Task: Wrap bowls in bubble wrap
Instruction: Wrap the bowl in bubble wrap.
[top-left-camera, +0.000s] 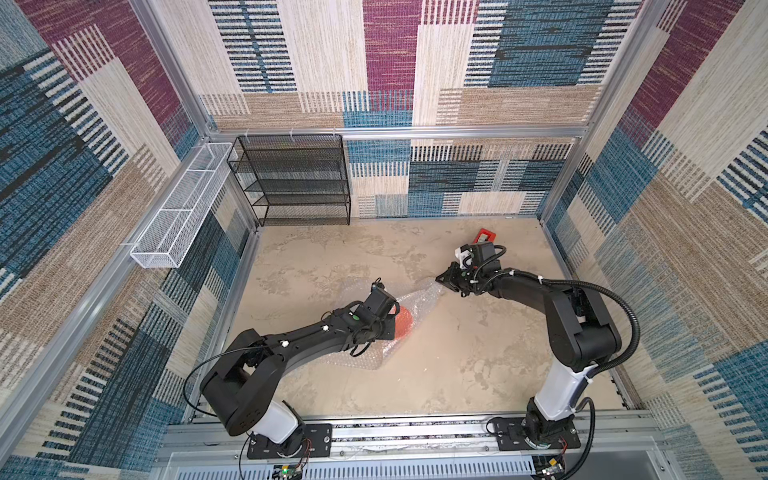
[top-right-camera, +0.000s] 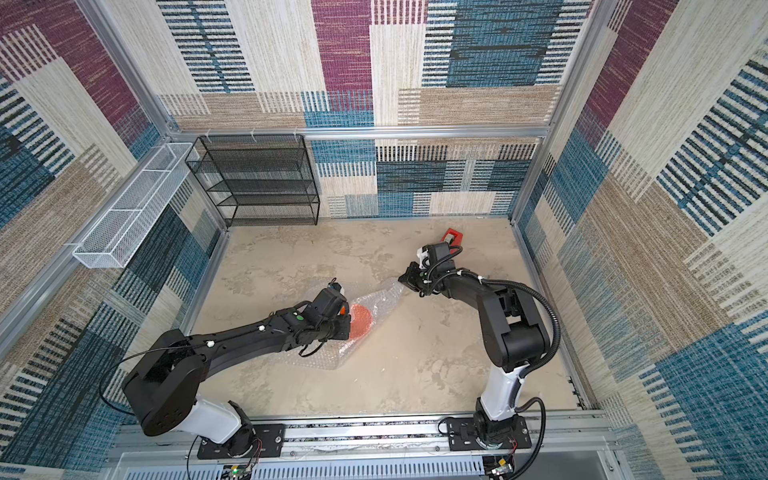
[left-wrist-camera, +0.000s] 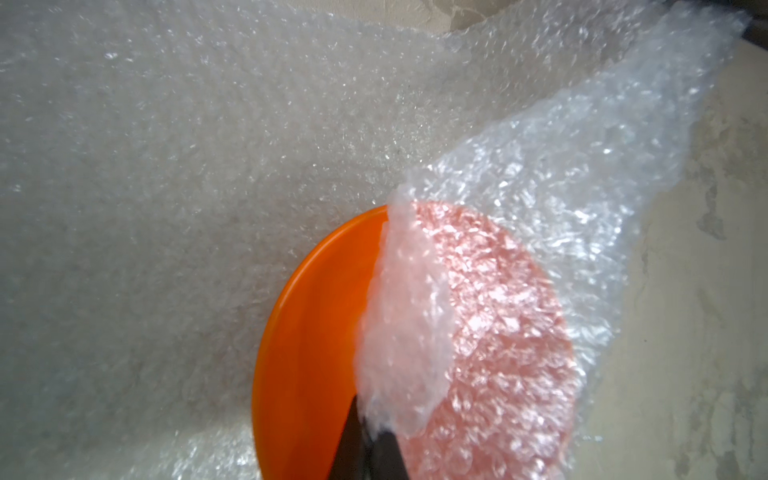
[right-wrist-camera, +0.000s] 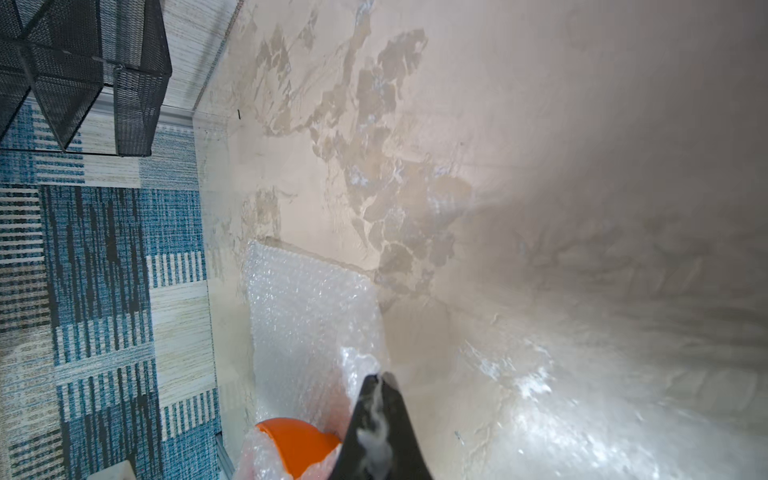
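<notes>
The orange bowl (top-left-camera: 402, 322) sits on the bubble wrap (top-left-camera: 420, 300), which is spread mid-counter (top-left-camera: 457, 353) in front of the left arm. A flap of the sheet is already folded over most of the bowl. The left fingers (left-wrist-camera: 347, 449) are pressed together on that flap's edge right above the bowl, leaving an orange crescent bare on the left arm's side. The right fingers (right-wrist-camera: 401, 419) pinch the sheet's far corner, well apart from the bowl and farther from the robot's base. The folded band's long axis runs diagonally between the two pinches. Closing the wrap probably means drawing the flap across toward the bare crescent, a move that suits the nearer left arm.
</notes>
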